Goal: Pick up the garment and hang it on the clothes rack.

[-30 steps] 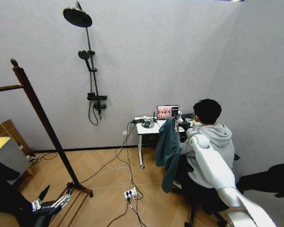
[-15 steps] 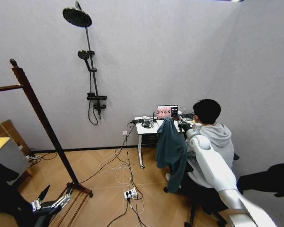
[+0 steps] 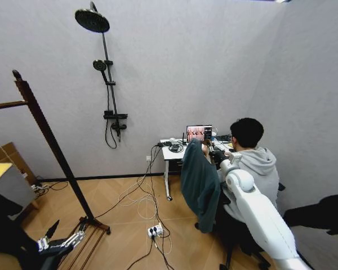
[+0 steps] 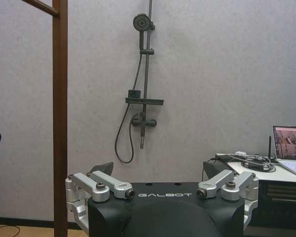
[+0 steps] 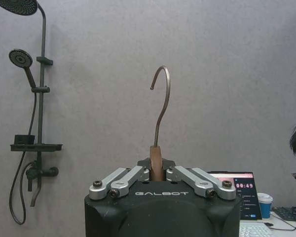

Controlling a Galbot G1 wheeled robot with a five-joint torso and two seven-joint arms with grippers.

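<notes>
garment (image 3: pixel 200 183) swung leftward, right gripper (image 5: pixel 157 174) clamping hanger

place: lab test room | cues: wall-mounted shower set (image 3: pixel 104 73), laptop desk (image 3: pixel 177 151), floor cables (image 3: pixel 143 199)

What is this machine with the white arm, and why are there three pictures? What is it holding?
It is a robot on wheels with two arms. One picture comes from a camera on its head, the other two from cameras on its wrists. The right gripper is shut on the wooden hanger of the garment, a blue-green jacket hanging in the air; the metal hook pokes up above it. The left gripper waits open in front of the clothes rack, the tall brown wooden frame where the jacket belongs.
</notes>
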